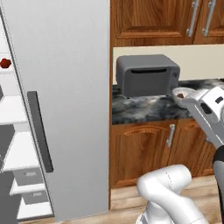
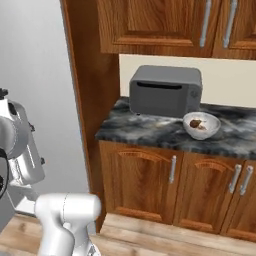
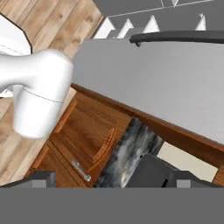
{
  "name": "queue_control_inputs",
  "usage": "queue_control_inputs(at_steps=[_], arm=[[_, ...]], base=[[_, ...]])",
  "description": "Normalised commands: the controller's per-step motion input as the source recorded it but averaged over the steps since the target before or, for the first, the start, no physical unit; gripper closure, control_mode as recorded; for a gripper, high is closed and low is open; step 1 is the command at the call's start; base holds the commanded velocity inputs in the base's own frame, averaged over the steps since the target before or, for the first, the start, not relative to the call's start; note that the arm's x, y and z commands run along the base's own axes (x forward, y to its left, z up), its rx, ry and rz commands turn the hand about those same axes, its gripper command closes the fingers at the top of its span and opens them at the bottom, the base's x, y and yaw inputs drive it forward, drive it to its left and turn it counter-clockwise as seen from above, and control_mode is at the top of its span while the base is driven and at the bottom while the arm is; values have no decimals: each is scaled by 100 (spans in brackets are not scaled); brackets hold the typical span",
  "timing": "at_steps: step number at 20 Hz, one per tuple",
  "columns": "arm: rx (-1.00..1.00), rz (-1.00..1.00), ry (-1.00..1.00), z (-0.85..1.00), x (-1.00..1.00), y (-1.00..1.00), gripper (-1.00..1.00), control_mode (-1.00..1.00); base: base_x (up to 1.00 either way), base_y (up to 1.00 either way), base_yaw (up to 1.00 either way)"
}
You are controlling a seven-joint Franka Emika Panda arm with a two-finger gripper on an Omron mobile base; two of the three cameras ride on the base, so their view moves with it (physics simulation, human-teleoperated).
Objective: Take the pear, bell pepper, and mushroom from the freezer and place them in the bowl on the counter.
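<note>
**Even, flat rendered light; soft, low-detail pictures**

Lit evenly and brightly throughout, with no single visible source and no hard cast shadows. Faint shading under the microwave (image 2: 165,90) on the counter (image 2: 150,131) and beneath the upper cabinets (image 2: 165,25). Soft sheen on the grey fridge door (image 1: 61,87) and on the cabinet handles; no strong glare. Slightly blurred overall, with coarse textures and jagged edges on the marbled stone and wood grain. Straight lines kept straight at the borders of both base views. Steeply tilted and rolled in the hand view, nearby surfaces looking smeared.
</note>
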Motion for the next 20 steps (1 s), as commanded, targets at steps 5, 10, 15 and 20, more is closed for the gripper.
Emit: queue_control_inputs(at_steps=[5,10,15,20], arm=[[0,0,0,0,0,0,-100,100],[0,0,0,0,0,0,-100,100],[0,0,0,0,0,0,-100,100],[0,0,0,0,0,0,-100,100]], base=[[36,100,8],[48,99,9],[59,57,6],[64,31,6]])
